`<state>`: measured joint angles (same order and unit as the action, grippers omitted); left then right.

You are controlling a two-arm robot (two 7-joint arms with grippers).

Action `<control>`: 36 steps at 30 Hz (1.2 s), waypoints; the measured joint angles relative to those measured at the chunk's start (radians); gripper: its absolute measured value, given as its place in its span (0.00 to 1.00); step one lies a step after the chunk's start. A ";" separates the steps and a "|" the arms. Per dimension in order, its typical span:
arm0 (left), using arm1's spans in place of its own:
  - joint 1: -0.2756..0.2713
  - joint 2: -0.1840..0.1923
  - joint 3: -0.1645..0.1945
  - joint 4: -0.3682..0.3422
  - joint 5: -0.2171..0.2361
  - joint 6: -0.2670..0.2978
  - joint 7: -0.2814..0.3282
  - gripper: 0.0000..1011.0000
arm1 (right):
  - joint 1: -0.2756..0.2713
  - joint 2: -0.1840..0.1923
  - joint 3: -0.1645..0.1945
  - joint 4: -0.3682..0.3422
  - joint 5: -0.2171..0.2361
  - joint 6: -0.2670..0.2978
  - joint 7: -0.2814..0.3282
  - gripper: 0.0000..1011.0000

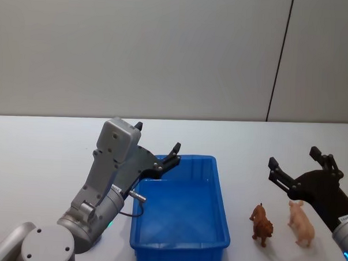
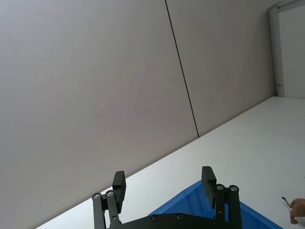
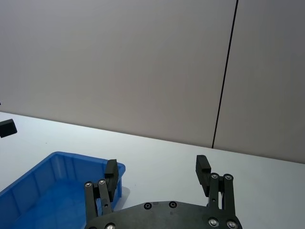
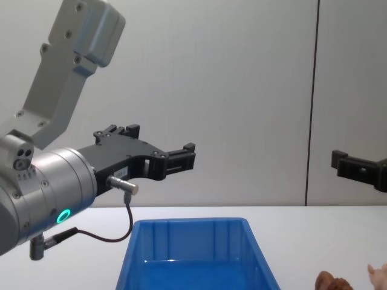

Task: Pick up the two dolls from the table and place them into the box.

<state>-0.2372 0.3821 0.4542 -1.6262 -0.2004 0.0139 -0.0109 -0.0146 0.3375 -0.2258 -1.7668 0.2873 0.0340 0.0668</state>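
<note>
The blue box (image 1: pixel 179 251) sits on the white table (image 1: pixel 40 159) in front of me. To its right stand the two dolls, upright: a reddish-brown one (image 1: pixel 262 224) and, further right, a pale pink one (image 1: pixel 301 223). My left gripper (image 1: pixel 157 137) hovers open and empty over the box's far left corner. My right gripper (image 1: pixel 294 157) hangs open and empty above and just behind the dolls. In the chest view the left gripper (image 4: pixel 160 139) is well above the box (image 4: pixel 187 241), and the dolls' tops (image 4: pixel 332 281) peek in at the bottom right.
A plain grey wall with one dark vertical seam (image 1: pixel 280 60) stands behind the table. Bare white tabletop lies to the left of the box and behind it. The inside of the box (image 3: pixel 47 186) holds nothing.
</note>
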 joint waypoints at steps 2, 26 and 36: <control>0.000 0.000 0.000 0.000 0.000 0.000 0.000 0.99 | 0.000 0.000 0.000 0.000 0.000 0.000 0.000 0.99; 0.000 0.000 0.000 0.000 0.000 0.000 0.000 0.99 | 0.000 0.000 0.001 0.001 0.000 0.000 0.001 0.99; 0.000 0.000 0.000 0.000 0.000 0.000 0.000 0.99 | -0.001 0.021 0.020 0.013 0.029 0.002 0.025 0.99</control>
<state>-0.2372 0.3821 0.4543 -1.6262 -0.2004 0.0139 -0.0109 -0.0159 0.3589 -0.2060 -1.7539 0.3164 0.0360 0.0921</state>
